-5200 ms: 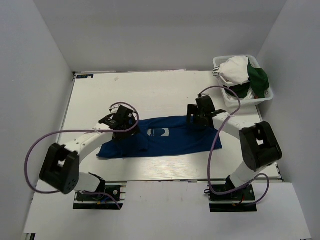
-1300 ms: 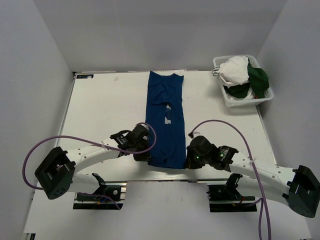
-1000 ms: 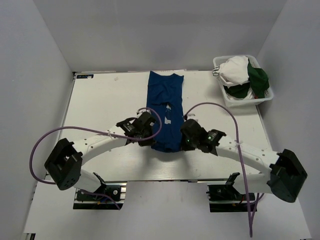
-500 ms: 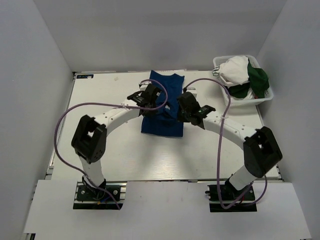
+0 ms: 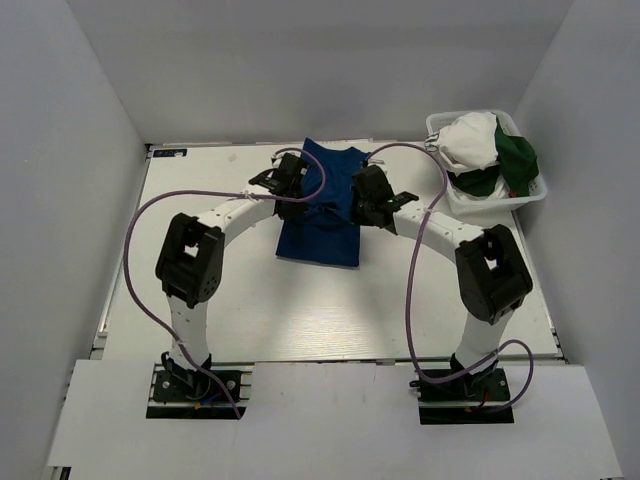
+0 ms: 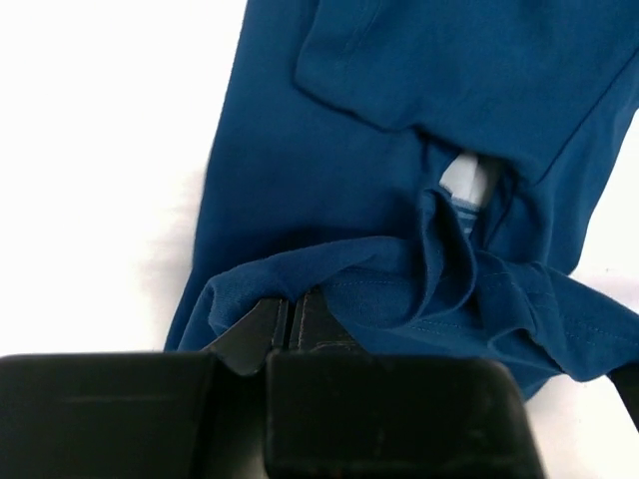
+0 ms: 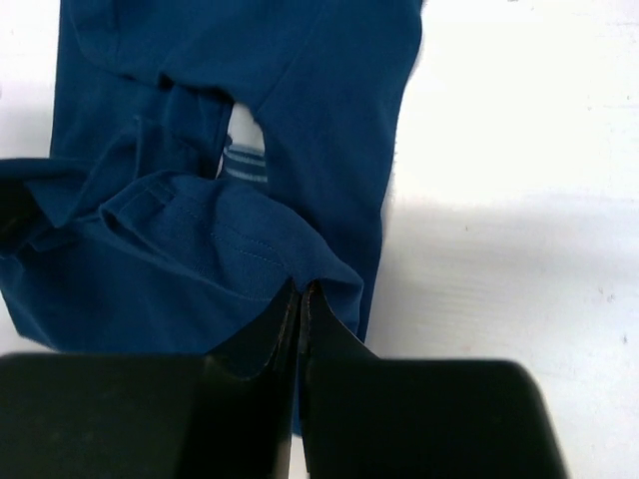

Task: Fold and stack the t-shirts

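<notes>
The white tabletop stretches between grey walls, and the royal blue t-shirt lies on its far half. It is doubled over on itself: one end sits just on the near side of both end effectors, and the folded bulk reaches away toward the table's far edge from them. The left end effector is over the shirt's left edge and the right end effector over its right edge, with the cloth spanning the space between them. To the right of the right end effector, across a strip of bare tabletop, a white mesh basket sits at the far right corner. It holds a bundled white t-shirt and a dark green t-shirt draped over its right rim. Purple cables loop out beside each arm, the left one crossing over the shirt. In the wrist views the left end effector is pressed together, pinching a lifted fold of the blue hem. The right end effector likewise pinches a stitched corner of that shirt. Just beyond each pinch a sliver of the white print peeks out between crumpled layers.
</notes>
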Tool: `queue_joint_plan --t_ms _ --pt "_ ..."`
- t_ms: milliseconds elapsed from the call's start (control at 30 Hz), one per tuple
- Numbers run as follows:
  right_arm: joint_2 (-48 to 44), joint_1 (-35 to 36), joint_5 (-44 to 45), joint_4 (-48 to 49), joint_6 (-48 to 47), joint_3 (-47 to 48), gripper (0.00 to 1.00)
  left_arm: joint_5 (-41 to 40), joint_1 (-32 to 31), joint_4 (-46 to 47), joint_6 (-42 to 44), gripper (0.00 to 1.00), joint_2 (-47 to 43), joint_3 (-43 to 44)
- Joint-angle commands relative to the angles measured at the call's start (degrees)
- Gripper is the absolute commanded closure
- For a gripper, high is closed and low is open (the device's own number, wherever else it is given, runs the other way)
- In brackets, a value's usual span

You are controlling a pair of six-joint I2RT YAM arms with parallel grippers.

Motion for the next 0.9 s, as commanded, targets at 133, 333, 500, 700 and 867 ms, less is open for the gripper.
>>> queue_joint_plan --t_ms 133,333,500,700,867 --pt "4.02 -1.50 -0.20 0.03 1.02 5.05 1.00 3.22 1.04 2.57 2.84 0.84 3.62 5.99" --pt "9.21 -2.99 1.29 -3.48 -2.84 12.44 0.54 0.58 3.58 -0.06 2.31 0.00 2.49 8.71" --pt "3.00 -2.03 -1.50 -1.74 -6.45 8.86 0.25 -1.26 4.12 0.98 1.78 0.00 -7.94 -1.17" --pt "-5.20 1.57 -12.15 7.15 -9.87 -6.18 0.10 -3.81 4.65 2.39 -2.61 0.00 -24.39 -19.38" --pt "0.85 5.18 -12.17 5.66 -14.88 -2.60 0.10 -3.81 4.65 2.39 -5.86 0.00 -39.34 -33.98"
